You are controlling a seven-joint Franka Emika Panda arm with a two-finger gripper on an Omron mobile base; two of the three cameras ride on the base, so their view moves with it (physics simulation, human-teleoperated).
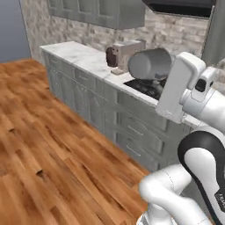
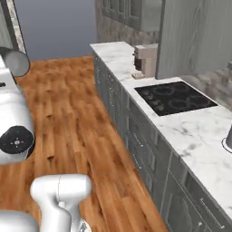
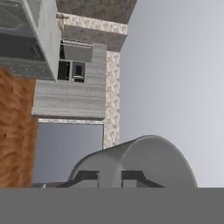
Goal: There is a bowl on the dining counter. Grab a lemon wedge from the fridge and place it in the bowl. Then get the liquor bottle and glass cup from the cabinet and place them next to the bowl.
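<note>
A grey glass cup (image 1: pixel 149 63) is carried in the air in front of my white hand, over the open floor, short of the counter. It also appears as a grey round shape, the cup (image 2: pixel 16 62), at the left edge of the right base view. In the hand view the cup (image 3: pixel 148 159) lies just ahead of my gripper (image 3: pixel 110 178), whose dark fingertips (image 3: pixel 87 177) are shut on its wall. Grey wall cabinets (image 1: pixel 88 11) hang over the counter. The bowl, lemon wedge, liquor bottle and fridge are out of view.
A marble counter (image 2: pixel 190 131) over grey drawers runs along the wall, with a black cooktop (image 2: pixel 174 97) and a coffee machine (image 2: pixel 145 61) on it. A grey wall cabinet hangs above the counter near the cooktop. Open wooden floor (image 1: pixel 44 145) lies to the left.
</note>
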